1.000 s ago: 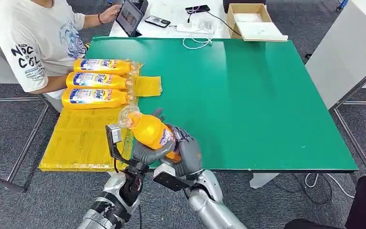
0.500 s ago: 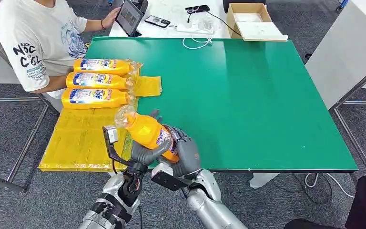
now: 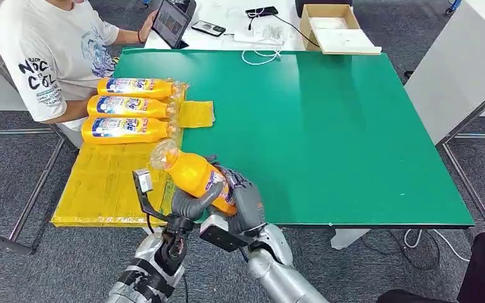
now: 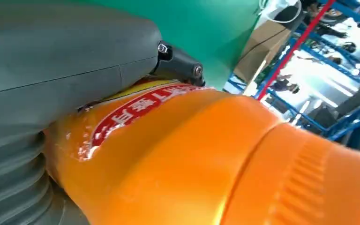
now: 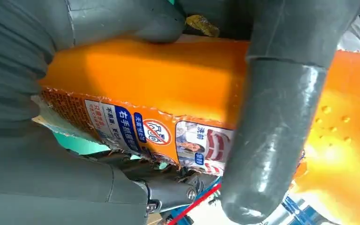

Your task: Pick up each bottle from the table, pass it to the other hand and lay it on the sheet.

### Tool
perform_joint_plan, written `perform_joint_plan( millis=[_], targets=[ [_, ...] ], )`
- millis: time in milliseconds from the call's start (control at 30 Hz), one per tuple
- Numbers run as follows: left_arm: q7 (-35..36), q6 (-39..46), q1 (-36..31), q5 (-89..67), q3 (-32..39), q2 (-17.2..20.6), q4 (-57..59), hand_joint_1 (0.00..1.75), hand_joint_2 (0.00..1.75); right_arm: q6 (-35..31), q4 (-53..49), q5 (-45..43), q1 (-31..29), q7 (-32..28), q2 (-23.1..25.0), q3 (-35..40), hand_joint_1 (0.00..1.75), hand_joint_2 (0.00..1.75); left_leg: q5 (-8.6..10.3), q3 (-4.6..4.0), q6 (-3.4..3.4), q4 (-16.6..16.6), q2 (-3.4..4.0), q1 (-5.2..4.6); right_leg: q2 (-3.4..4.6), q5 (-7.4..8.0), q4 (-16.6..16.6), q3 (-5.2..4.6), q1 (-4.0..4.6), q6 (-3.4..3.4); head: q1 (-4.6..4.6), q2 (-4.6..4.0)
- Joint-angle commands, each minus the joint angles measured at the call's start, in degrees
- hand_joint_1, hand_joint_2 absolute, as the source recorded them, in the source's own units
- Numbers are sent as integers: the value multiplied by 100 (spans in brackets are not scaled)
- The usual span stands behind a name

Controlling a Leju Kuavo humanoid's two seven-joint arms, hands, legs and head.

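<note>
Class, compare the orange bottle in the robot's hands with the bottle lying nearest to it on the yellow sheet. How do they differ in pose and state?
The held bottle is off the table, gripped by the left hand and right hand; the nearest sheet bottle lies free on the yellow sheet. The held one tilts diagonally; the other lies level, sideways. Both are orange with clear caps.

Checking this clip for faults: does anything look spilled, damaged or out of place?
Nothing spilled or damaged. Three bottles lie in a neat row on the yellow sheet. The fourth bottle is tilted above the table edge, gripped by both the left hand and the right hand, as a handover would look.
</note>
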Motion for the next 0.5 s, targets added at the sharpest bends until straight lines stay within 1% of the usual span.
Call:
perform_joint_plan(
  millis=[33,67,100,133,167,200,233,333,367,400,433,467,500],
  targets=[
    [-131,124,-361,-240,-187,-65,-209,175,175,326,525,55,-54,67,6,362,175,175,-5,12,4,1,-9,2,-14,-8,-1,17,4,-8,0,0],
    [-146,155,-356,-285,-187,-65,-240,175,175,344,532,57,-64,83,4,365,175,175,-11,25,6,3,-11,0,-18,-15,2,30,3,-11,0,0],
    [-164,204,-356,-347,-190,-68,-258,175,175,358,539,58,-71,97,10,363,175,175,-6,14,4,1,-10,3,-16,-9,-2,20,6,-8,0,0],
    [-164,204,-356,-347,-190,-68,-258,175,175,358,539,58,-71,97,10,363,171,175,-11,24,6,2,-11,1,-18,-14,0,30,5,-11,0,0],
    [-176,233,-351,-388,-196,-71,-269,175,175,323,555,55,-84,171,33,332,0,175,-6,15,5,0,-11,1,-16,-10,-2,21,4,-8,0,0],
    [-214,308,-340,-449,-182,-75,-286,175,175,331,612,81,-118,273,51,338,0,175,-12,28,7,2,-11,2,-19,-16,-1,35,5,-12,0,0],
    [-240,360,-342,-507,-176,-69,-302,175,175,309,607,86,-131,294,56,328,0,0,-6,15,4,1,-10,1,-15,-9,-1,20,4,-8,0,0],
    [-495,759,-349,-930,-122,-26,-416,175,175,323,334,-36,-84,263,15,220,0,0,-12,26,7,2,-9,-1,-17,-16,1,31,3,-11,0,0],
    [-561,878,-351,-1050,-106,-12,-449,175,175,337,231,-59,-62,267,-7,202,0,0,-6,13,4,2,-7,2,-13,-8,-1,18,5,-8,2,0],
    [-559,876,-360,-1045,-98,-7,-454,175,175,347,219,-59,-80,267,-9,202,0,0,-13,25,7,4,-8,0,-15,-15,2,30,4,-11,-2,0],
    [-556,872,-368,-1037,-85,3,-460,175,175,352,203,-58,-94,266,-25,197,0,0,-5,12,5,1,-9,0,-14,-8,0,17,3,-8,0,0],
    [-556,872,-368,-1037,-85,3,-460,175,175,352,203,-58,-94,266,-25,197,0,0,-14,28,7,5,-10,1,-18,-17,2,34,5,-12,2,0],
    [-556,873,-366,-1037,-82,5,-461,175,175,357,199,-58,-79,266,-26,201,0,0,-9,22,6,2,-9,-1,-16,-13,1,27,3,-10,2,0]
  ],
)
